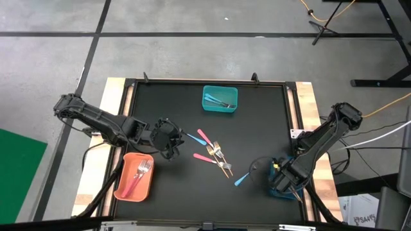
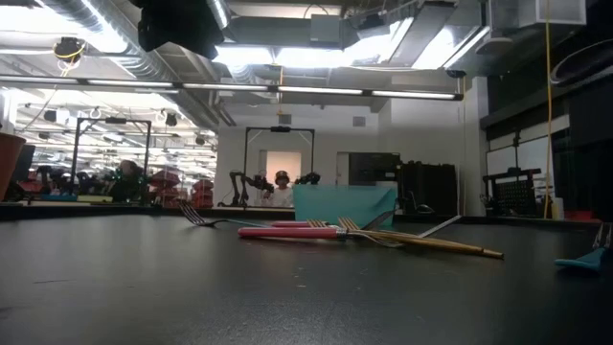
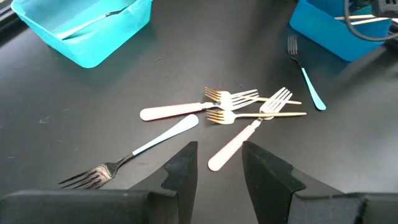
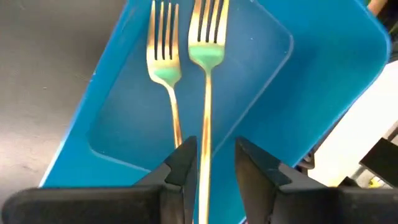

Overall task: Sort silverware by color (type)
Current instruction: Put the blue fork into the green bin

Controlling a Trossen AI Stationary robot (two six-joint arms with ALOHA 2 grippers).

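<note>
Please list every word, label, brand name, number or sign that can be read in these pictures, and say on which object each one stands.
None: no readable text appears in any view.
The blue bin, the teal bin, the orange bin and the forks carry no visible print.

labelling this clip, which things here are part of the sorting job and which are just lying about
Part of the job:
- pink-handled metal forks
- light-blue-handled metal forks
- thin gold forks
- teal rectangular plastic bin
- orange rectangular plastic bin
- blue rectangular plastic bin

Lying about:
- black tripod legs on the floor
- orange cable
</note>
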